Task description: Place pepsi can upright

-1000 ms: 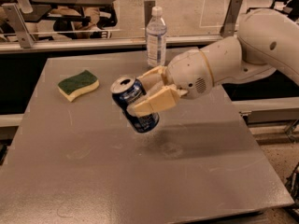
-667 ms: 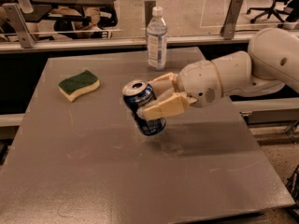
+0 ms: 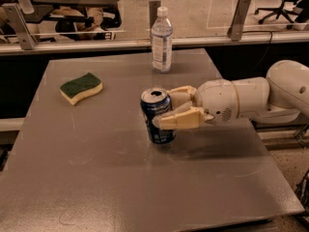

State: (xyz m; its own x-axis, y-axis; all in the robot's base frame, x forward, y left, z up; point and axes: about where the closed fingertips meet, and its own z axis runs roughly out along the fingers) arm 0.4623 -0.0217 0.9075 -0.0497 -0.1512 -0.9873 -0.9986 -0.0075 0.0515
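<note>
The pepsi can (image 3: 153,106) is dark blue with white print and a silver top with an open pull-tab. It stands upright near the middle of the grey table (image 3: 120,178), its base on or just above the surface. My gripper (image 3: 165,108) reaches in from the right and is opening around the can. One tan finger (image 3: 179,120) lies across its front and the other finger (image 3: 182,94) sits behind it. The white arm (image 3: 251,98) extends off to the right.
A clear plastic water bottle (image 3: 161,40) stands upright at the table's far edge, behind the can. A green and yellow sponge (image 3: 81,87) lies at the left. A glass partition with metal posts (image 3: 237,17) runs behind the table.
The can was held tilted above the table. My gripper has moved right and down with it, and the can now stands upright at the table surface.
</note>
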